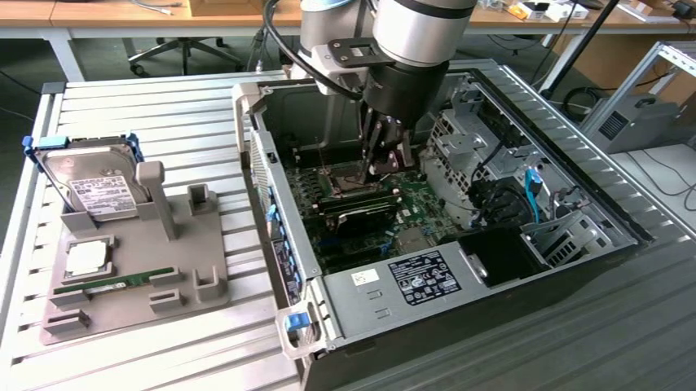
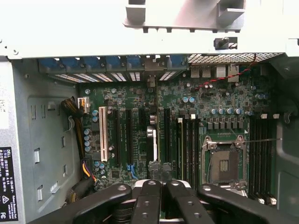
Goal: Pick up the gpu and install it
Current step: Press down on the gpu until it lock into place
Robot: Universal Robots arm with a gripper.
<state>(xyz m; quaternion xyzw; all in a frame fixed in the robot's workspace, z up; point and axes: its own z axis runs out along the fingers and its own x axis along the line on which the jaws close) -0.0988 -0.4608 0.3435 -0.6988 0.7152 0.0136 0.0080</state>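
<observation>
The gpu (image 1: pixel 363 218) stands on edge in a slot of the green motherboard (image 1: pixel 419 213) inside the open computer case. Its black face shows in the exterior view. In the wrist view the gpu (image 2: pixel 153 142) appears edge-on as a thin strip between the long black slots. My gripper (image 1: pixel 381 167) reaches down into the case just above the card. In the wrist view the gripper (image 2: pixel 163 184) is shut, its black fingers (image 2: pixel 150 196) pressed together, with nothing visibly between them. The card's near end runs under the fingertips; I cannot tell if they touch it.
The case walls (image 1: pixel 253 122) and the drive cage (image 1: pixel 478 138) hem in the arm. An open CPU socket (image 2: pixel 224 163) lies beside the slots. On the exterior view's left, a grey fixture (image 1: pixel 185 285) holds a hard drive (image 1: pixel 93 187), a chip (image 1: pixel 87 257) and a memory stick (image 1: pixel 114 283).
</observation>
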